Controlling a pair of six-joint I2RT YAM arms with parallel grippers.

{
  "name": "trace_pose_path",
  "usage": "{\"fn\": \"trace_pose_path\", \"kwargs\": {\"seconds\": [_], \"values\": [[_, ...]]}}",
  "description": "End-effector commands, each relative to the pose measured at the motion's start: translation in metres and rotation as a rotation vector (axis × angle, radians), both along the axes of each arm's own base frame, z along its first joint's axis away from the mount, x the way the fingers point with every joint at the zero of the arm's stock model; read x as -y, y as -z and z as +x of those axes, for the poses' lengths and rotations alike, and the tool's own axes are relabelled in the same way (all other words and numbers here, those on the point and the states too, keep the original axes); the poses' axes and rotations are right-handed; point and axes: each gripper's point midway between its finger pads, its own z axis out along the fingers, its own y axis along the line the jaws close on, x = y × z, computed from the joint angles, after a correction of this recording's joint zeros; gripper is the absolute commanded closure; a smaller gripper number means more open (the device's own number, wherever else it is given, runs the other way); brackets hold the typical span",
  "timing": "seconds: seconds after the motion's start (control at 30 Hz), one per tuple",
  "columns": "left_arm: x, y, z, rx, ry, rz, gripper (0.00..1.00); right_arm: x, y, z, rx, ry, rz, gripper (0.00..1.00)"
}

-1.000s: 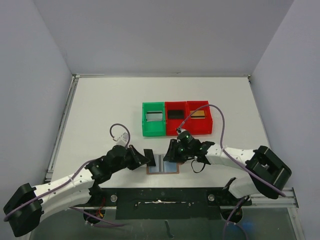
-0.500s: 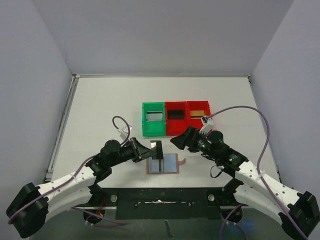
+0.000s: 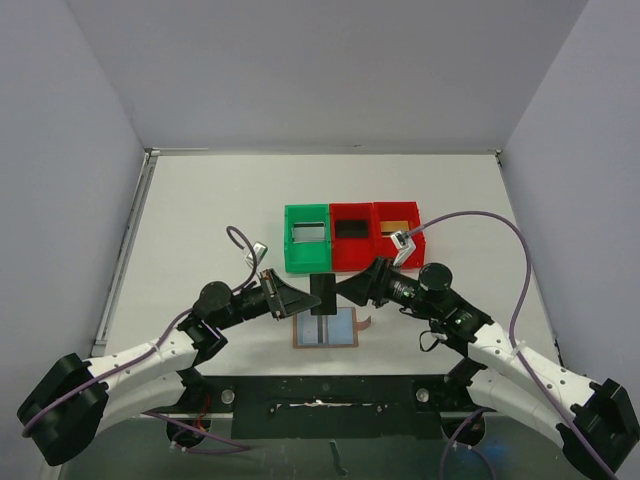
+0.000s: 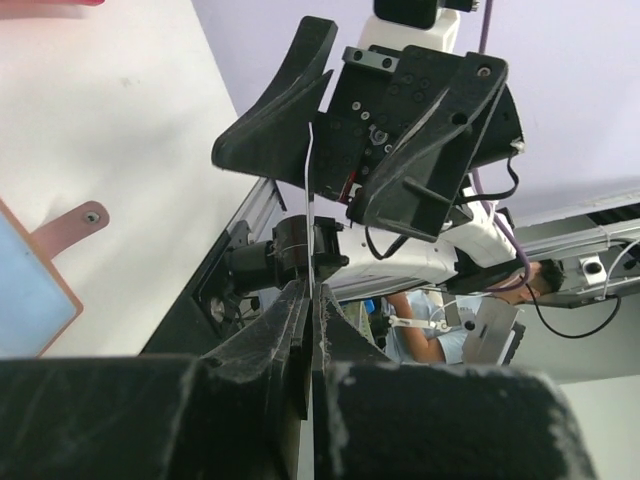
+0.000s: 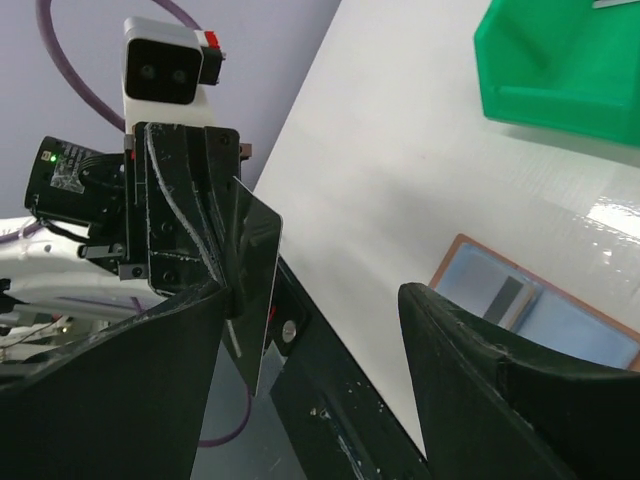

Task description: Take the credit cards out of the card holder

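The left claw (image 3: 304, 297) was clamped on a dark card (image 3: 323, 292), held roughly flat. The right claw (image 3: 346, 289) stood apart, a jaw on either side of it. If the left let go before the right closed, the card could drop toward the holder (image 3: 342, 328) below both claws. Beyond them, the green bin (image 3: 292, 252) held a silver card (image 3: 309, 232), the middle bin (image 3: 350, 258) a black card (image 3: 350, 228), and the end bin (image 3: 398, 256) a gold card (image 3: 398, 227).
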Motion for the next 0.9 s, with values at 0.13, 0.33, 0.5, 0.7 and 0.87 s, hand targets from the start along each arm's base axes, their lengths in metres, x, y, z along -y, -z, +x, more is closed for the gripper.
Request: {"fn": "trace_pose_path", "kwargs": {"seconds": [0.13, 0.33, 0.5, 0.7, 0.87], "values": [[-0.002, -0.037, -0.005, 0.102, 0.019, -0.112, 1.0, -0.018, -0.033, -0.013, 0.075, -0.135, 0.13, 0.5], [0.0, -0.036, -0.005, 0.104, 0.03, -0.11, 1.0, -0.025, -0.043, -0.015, 0.08, -0.183, 0.17, 0.66], [0.002, -0.036, -0.004, 0.108, 0.032, -0.109, 1.0, -0.027, -0.043, -0.02, 0.076, -0.214, 0.181, 0.77], [0.004, -0.039, -0.002, 0.112, 0.033, -0.121, 1.0, -0.029, -0.046, -0.028, 0.08, -0.266, 0.205, 0.78], [0.004, -0.044, 0.0, 0.12, 0.025, -0.132, 1.0, -0.03, -0.049, -0.037, 0.086, -0.316, 0.247, 0.82]]}}
